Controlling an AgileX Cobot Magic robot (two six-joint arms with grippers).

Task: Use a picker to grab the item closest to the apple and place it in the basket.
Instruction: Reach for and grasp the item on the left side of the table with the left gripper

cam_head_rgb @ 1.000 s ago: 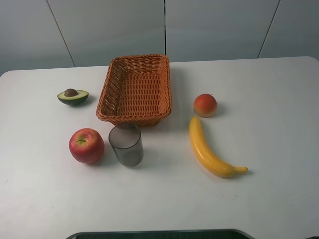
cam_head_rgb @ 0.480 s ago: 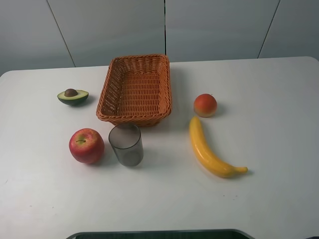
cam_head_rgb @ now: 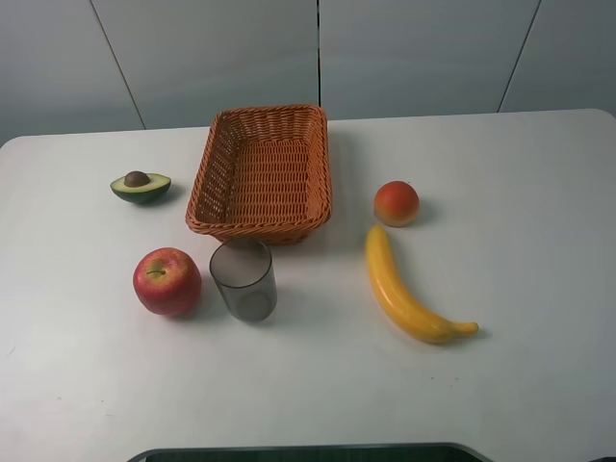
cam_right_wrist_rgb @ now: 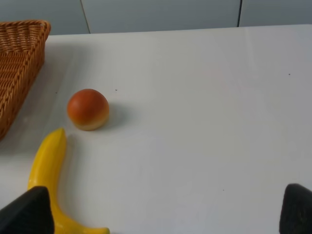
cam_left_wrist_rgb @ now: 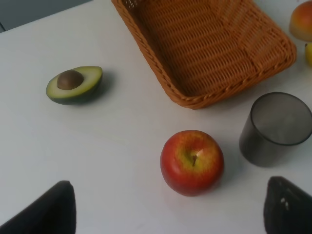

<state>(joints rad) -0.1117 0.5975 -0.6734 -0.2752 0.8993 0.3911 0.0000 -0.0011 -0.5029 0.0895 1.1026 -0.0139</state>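
Observation:
A red apple (cam_head_rgb: pixel 167 281) (cam_left_wrist_rgb: pixel 192 162) sits at the front left of the white table. Right beside it stands a smoky grey translucent cup (cam_head_rgb: pixel 244 280) (cam_left_wrist_rgb: pixel 274 129), upright. Behind both lies an empty orange wicker basket (cam_head_rgb: pixel 217 168) (cam_left_wrist_rgb: pixel 161 58). Neither gripper shows in the exterior high view. In the left wrist view the left gripper (cam_left_wrist_rgb: pixel 170 212) hangs above the table near the apple, its dark fingertips (cam_left_wrist_rgb: pixel 46 212) wide apart and empty. The right gripper (cam_right_wrist_rgb: pixel 161 212) is open too, with its fingertips (cam_right_wrist_rgb: pixel 27 214) at the frame corners, near the banana.
A halved avocado (cam_head_rgb: pixel 141 186) (cam_left_wrist_rgb: pixel 74 84) lies left of the basket. A small orange-red fruit (cam_head_rgb: pixel 396 203) (cam_right_wrist_rgb: pixel 87 109) and a yellow banana (cam_head_rgb: pixel 406 292) (cam_right_wrist_rgb: pixel 48 168) lie to the right. The rim of a dark green object shows at the bottom.

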